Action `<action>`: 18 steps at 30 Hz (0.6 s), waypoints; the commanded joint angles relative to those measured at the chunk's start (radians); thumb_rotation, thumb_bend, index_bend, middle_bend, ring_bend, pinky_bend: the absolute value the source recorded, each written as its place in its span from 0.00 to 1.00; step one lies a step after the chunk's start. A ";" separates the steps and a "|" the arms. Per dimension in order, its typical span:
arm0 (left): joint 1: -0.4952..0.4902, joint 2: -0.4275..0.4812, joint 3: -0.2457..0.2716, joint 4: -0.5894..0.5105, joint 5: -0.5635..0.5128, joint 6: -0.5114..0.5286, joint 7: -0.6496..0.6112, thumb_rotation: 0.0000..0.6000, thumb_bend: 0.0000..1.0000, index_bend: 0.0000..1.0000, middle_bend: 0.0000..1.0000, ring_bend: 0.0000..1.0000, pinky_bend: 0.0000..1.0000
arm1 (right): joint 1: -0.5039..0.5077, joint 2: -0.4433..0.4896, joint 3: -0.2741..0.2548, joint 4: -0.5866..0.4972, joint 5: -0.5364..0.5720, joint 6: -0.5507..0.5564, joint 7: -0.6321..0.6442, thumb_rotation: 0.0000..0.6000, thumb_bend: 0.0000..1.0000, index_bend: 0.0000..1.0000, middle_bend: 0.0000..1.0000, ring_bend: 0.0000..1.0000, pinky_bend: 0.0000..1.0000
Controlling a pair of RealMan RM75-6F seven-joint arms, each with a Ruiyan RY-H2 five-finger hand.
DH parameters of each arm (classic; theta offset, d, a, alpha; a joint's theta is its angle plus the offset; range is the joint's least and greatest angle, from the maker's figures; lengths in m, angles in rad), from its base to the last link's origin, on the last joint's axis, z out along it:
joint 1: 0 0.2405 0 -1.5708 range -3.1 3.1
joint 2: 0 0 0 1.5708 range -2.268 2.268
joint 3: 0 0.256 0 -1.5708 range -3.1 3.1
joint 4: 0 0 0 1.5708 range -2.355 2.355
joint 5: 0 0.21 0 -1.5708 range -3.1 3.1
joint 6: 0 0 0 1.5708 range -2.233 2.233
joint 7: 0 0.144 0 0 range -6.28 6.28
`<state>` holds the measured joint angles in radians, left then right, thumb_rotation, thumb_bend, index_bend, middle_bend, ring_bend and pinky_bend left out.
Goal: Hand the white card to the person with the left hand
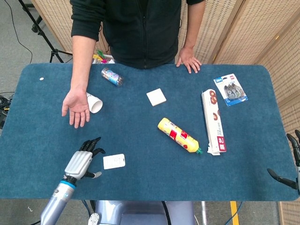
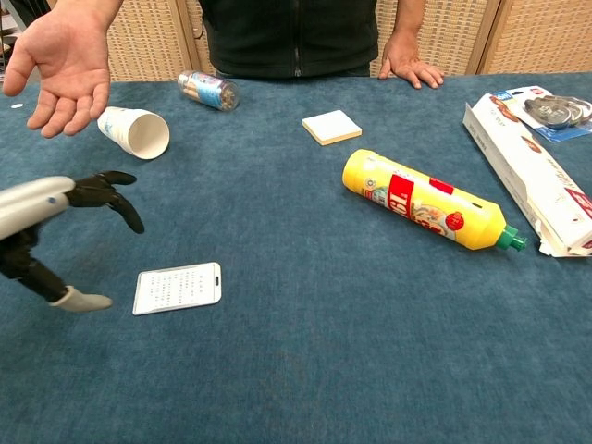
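White card (image 2: 178, 288) lies flat just right of our left hand (image 1: 84, 161), fingers (image 2: 118, 199) spread, holding nothing. Pre-grasp step; next we must pinch it up off the cloth.

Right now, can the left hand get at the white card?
Probably yes. The left hand hangs open just left of the white card, fingers spread, holding nothing. The card lies flat on bare blue table with nothing between them; lying flat, it may be awkward to lift.
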<state>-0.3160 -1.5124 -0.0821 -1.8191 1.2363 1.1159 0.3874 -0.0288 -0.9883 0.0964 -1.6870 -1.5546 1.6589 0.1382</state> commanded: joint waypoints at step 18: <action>-0.132 -0.161 -0.054 0.013 -0.319 0.063 0.290 1.00 0.14 0.35 0.00 0.00 0.00 | -0.001 0.003 -0.005 -0.001 -0.013 0.003 0.008 1.00 0.00 0.00 0.00 0.00 0.00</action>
<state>-0.4459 -1.6741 -0.1363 -1.8058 0.9196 1.1773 0.6767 -0.0295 -0.9850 0.0911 -1.6878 -1.5676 1.6617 0.1461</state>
